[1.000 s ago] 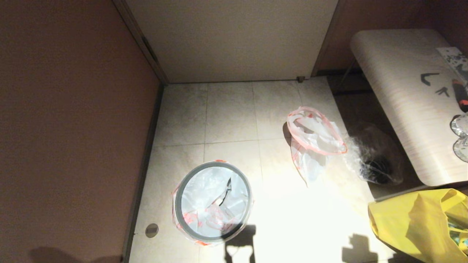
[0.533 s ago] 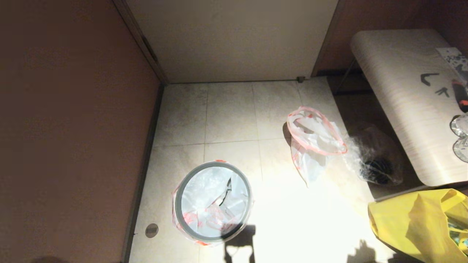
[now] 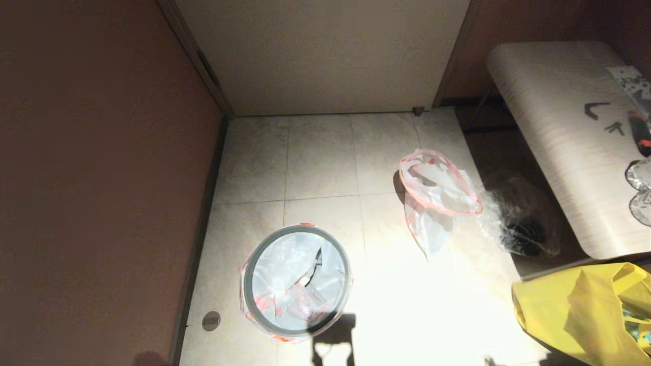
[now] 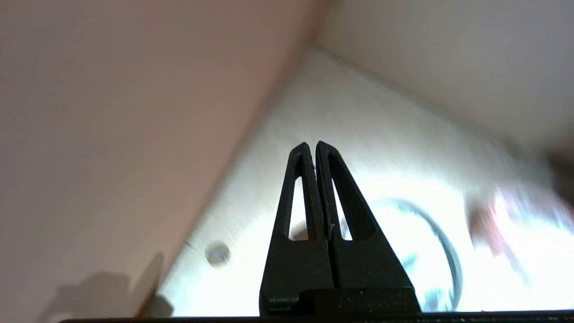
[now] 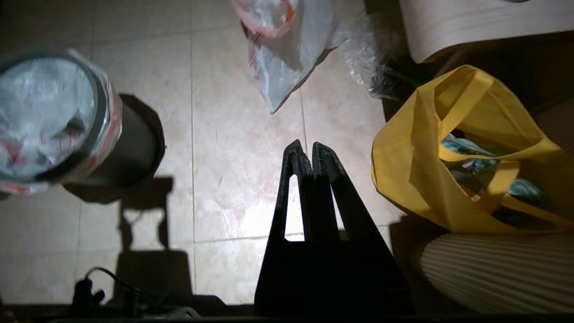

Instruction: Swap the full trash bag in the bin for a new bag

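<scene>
one big yellow fabric bag (image 3: 585, 310) slumps at the lower right of the head view, and one round black bin (image 3: 296, 281) with a thin grey hoop, lined with a crinkled translucent bag, stands lower centre on the tiled floor (image 3: 315, 162). one limp, wrinkled new bag (image 3: 432, 198) with a red-orange hem lies right of centre, touching one crinkly clear bag (image 3: 513, 218). the left claw (image 4: 312, 148) and right claw (image 5: 304, 148) are each clenched on nothing, above the floor.

- Honestly, no text, brand or number is readable anywhere here.
- The closest thing to a sign is a pair of dark marks (image 3: 604, 118) on the pale wood-grain table (image 3: 554, 127): an angle shape and a small arrow-like scribble, neither a letter I can make out.
- The patterned sheet (image 3: 633, 81) at the table's edge is too small to tell.
</scene>
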